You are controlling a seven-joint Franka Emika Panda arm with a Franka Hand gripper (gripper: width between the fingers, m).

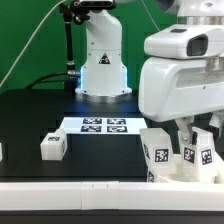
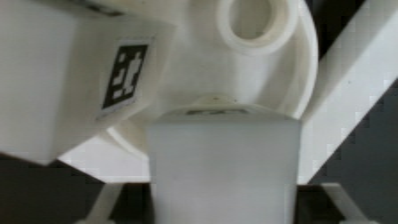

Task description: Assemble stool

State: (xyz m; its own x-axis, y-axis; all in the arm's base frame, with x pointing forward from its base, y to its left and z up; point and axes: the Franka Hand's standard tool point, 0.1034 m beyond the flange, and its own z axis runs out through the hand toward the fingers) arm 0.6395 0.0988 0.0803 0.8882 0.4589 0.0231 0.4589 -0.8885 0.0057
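Observation:
My gripper (image 1: pixel 198 133) hangs low at the exterior view's right, over a cluster of white tagged stool parts (image 1: pixel 185 156). In the wrist view the gripper (image 2: pixel 222 205) is shut on a white stool leg (image 2: pixel 222 150) that fills the gap between both fingers (image 2: pixel 111 203). The leg's far end meets the round white seat (image 2: pixel 267 45), which shows a hole near its rim. Another tagged white leg (image 2: pixel 98 85) leans against the seat beside the held one. A loose leg (image 1: pixel 52 146) lies on the black table at the exterior view's left.
The marker board (image 1: pixel 105 125) lies flat in the table's middle, in front of the arm's base (image 1: pixel 102 70). A long white wall strip (image 1: pixel 70 192) runs along the table's front edge, just before the stool parts.

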